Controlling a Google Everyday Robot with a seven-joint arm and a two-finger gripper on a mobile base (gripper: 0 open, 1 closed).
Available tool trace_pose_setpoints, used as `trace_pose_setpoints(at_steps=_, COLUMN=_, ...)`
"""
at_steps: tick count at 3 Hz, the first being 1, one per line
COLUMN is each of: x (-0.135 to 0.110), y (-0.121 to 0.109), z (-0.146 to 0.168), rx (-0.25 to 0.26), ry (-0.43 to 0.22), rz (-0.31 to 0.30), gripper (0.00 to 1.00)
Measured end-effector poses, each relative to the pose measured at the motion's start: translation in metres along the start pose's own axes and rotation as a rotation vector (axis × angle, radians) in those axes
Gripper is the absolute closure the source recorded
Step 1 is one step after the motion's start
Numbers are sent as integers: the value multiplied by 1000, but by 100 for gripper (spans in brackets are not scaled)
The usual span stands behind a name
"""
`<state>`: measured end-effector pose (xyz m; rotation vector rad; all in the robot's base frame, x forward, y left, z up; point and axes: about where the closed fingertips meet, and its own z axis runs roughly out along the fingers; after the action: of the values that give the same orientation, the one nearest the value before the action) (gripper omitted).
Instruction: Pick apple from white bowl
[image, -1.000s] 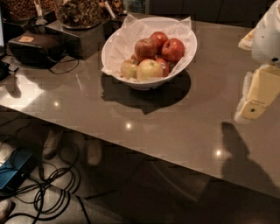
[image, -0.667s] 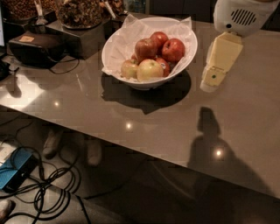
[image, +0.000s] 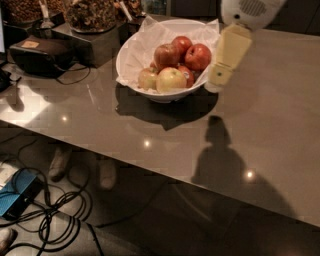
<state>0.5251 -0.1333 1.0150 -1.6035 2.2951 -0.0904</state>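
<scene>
The white bowl (image: 161, 95), lined with crumpled white paper, stands on the grey table at top centre. It holds several apples. A dull red apple with pale patches (image: 166, 54) lies on top near the middle. Two glossier red apples (image: 198, 56) lie to its right and behind it. Two yellow-green apples (image: 171, 80) lie at the front. My gripper (image: 219, 80) hangs from the white arm at the top right. It points down just outside the bowl's right rim, higher than the apples, and holds nothing.
A black device (image: 39, 54) with a cable lies at the table's left. Dark containers of dried food (image: 90, 15) stand behind the bowl. The table's front edge (image: 150, 167) runs diagonally. Cables and a blue box (image: 17, 194) lie on the floor below.
My gripper has moved left across the table from the right edge to the bowl's right rim. The bowl and apples have not moved.
</scene>
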Motion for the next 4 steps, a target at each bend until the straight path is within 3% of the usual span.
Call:
trace_pose_setpoints(at_steps=1, x=-48, y=-9, z=10, rx=-12, ry=-11, rz=-15, gripper=0)
trace_pose_setpoints(at_steps=3, x=-61, y=-15, z=12, rx=-5, ry=-96, rz=-27, gripper=0)
trace_pose_setpoints(at_steps=4, x=-79, y=-24, z=20, rx=-53, ry=-139, rz=5, gripper=0)
